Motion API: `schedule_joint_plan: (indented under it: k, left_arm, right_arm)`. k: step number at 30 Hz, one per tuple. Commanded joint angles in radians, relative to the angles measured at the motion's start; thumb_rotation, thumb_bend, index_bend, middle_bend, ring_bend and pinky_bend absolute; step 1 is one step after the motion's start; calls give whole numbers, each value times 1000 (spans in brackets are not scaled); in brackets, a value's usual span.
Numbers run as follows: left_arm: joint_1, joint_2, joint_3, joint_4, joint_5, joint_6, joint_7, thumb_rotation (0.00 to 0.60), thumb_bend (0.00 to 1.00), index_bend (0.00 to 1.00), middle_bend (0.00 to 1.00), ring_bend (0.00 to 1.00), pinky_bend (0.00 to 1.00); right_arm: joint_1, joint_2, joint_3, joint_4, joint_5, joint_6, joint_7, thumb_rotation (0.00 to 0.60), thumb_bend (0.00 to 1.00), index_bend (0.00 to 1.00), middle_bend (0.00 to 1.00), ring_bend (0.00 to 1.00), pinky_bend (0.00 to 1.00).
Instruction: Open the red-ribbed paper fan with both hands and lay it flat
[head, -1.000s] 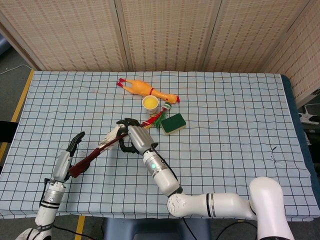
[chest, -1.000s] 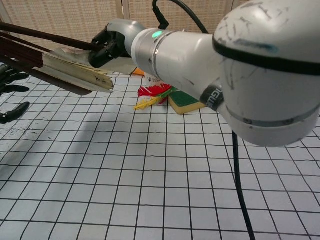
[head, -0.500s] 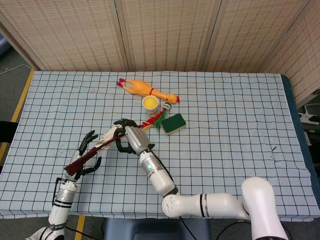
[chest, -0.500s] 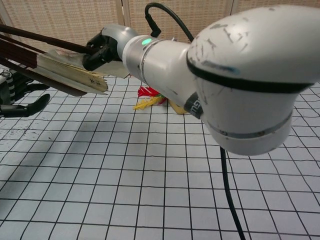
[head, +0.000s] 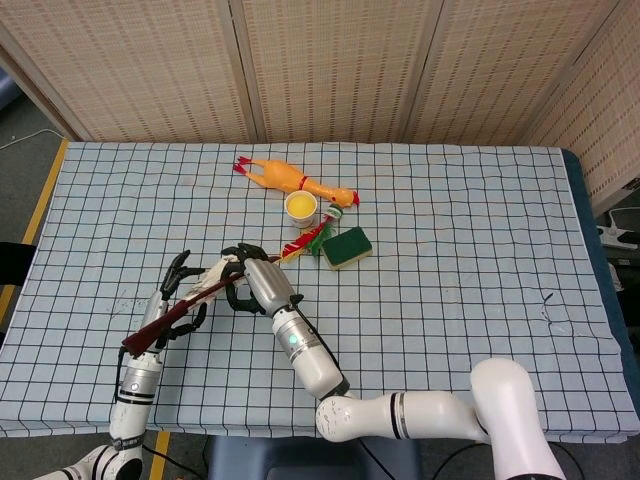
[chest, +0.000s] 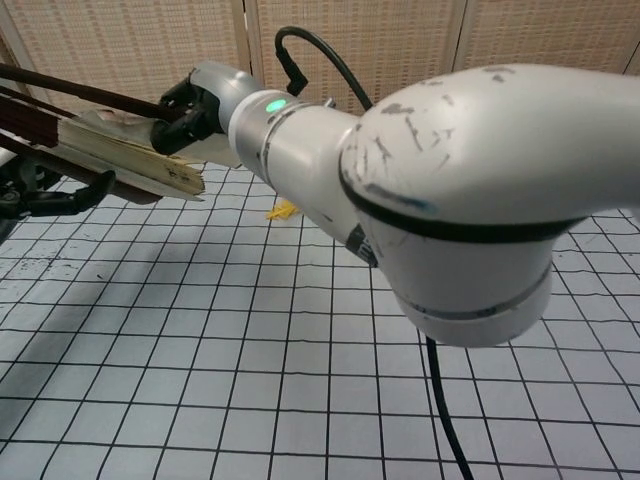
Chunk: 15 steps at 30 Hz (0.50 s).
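Over a table with a pale checked cloth, black grid lines, woven reed-style screens behind, bit of grey floor and yellow tape off the left edge. Up near the middle: rubber chicken, small yellow cup just below it, green sponge close by, some red-and-green feathery thing squeezed between cup and sponge. Red-ribbed paper fan barely spread, lifted off the cloth at a slant, front-left area. Right hand clenched round the upper rib end, left hand open beside the lower dark end, fingers not closed on it. Chest view mostly blocked by the big white right forearm, sponge and cup hidden behind it.
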Motion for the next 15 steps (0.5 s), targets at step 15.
schedule_joint_plan:
  k: [15]
  left_arm:
    - [13, -35, -43, 49, -59, 24, -9, 600, 519, 694, 358, 101, 119]
  right_arm:
    - [-32, 52, -16, -46, -39, 5, 5, 600, 715, 716, 139, 0, 0]
